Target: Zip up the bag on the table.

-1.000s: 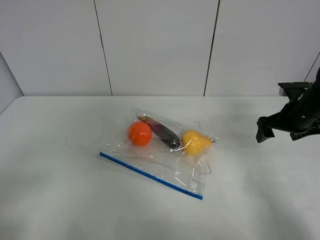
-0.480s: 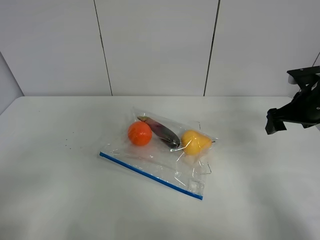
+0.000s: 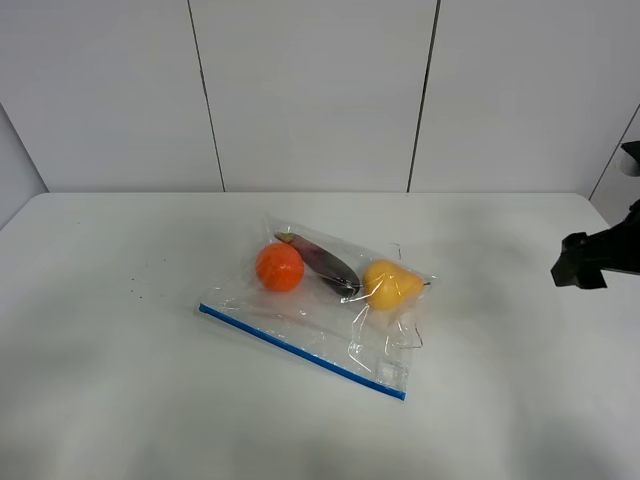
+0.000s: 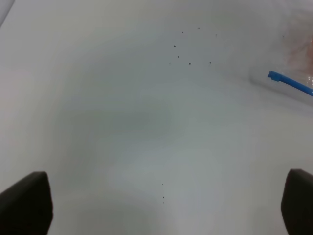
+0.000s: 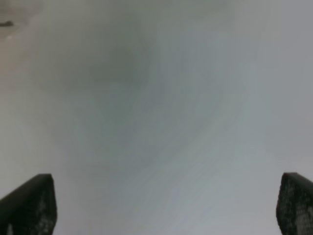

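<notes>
Bag flat mid-bench, both tools spread wide and empty.

High cam: clear zip bag (image 3: 325,305) lies near the middle of the white bench (image 3: 120,400), blue zipper strip (image 3: 300,351) along its near edge, running diagonally. Through the plastic: orange fruit (image 3: 279,267), dark elongated item (image 3: 322,262), yellow pear-like fruit (image 3: 390,284). Right tool (image 3: 585,262) is at the far right edge, well apart from the bag, only partly in frame; left tool out of frame. Left wrist cam: left tool (image 4: 161,205) fingertips at both frame corners, wide apart, nothing between them; bare bench with small dark specks (image 4: 188,49) below, blue zipper end (image 4: 288,83) at one edge. Right wrist cam: right tool (image 5: 164,208) fingertips also far apart, holding nothing, blurry bare bench under it.
</notes>
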Motion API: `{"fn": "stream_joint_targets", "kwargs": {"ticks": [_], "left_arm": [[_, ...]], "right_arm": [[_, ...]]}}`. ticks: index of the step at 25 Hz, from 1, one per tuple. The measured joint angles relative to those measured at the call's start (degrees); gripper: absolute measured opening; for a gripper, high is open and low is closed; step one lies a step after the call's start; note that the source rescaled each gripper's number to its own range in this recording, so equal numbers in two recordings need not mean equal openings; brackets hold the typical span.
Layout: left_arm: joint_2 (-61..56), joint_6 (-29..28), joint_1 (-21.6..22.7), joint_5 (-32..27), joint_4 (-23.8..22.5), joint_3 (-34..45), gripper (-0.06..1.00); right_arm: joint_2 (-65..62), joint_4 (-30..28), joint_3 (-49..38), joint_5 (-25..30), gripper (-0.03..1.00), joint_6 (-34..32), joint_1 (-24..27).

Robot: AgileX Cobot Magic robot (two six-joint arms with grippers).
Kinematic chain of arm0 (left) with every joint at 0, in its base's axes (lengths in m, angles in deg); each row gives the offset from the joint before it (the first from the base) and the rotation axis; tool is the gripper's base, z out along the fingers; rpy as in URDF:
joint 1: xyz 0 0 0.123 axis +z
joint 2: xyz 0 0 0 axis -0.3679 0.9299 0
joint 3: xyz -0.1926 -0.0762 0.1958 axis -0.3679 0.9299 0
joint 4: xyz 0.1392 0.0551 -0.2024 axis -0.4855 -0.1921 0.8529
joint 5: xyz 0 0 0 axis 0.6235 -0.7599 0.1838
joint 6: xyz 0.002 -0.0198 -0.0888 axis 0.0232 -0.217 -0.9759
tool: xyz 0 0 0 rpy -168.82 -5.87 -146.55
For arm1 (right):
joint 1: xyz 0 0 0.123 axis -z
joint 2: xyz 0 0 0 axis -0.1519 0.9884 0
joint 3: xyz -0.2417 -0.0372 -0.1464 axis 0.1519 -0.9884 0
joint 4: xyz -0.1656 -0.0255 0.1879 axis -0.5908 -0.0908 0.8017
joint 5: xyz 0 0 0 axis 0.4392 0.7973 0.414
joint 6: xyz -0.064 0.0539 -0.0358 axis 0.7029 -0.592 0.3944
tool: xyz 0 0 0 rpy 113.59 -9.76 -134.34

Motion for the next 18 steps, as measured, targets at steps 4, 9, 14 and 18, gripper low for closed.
{"fn": "stream_joint_targets", "kwargs": {"ticks": [4, 9, 14, 18], "left_arm": [[0.0, 0.0, 0.0, 0.0, -0.1, 0.0, 1.0], [0.0, 0.0, 0.0, 0.1, -0.1, 0.0, 1.0], [0.0, 0.0, 0.0, 0.1, -0.1, 0.0, 1.0], [0.0, 0.0, 0.0, 0.1, -0.1, 0.0, 1.0]], "right_arm": [[-7.5, 1.1, -2.8, -0.1, 1.0, 0.0, 0.0], [-15.8, 1.5, -4.4, 3.4, 1.0, 0.0, 0.0], [-24.9, 2.6, -8.6, 5.1, 1.0, 0.0, 0.0], [-32.8, 2.7, -11.6, 8.5, 1.0, 0.0, 0.0]]}}
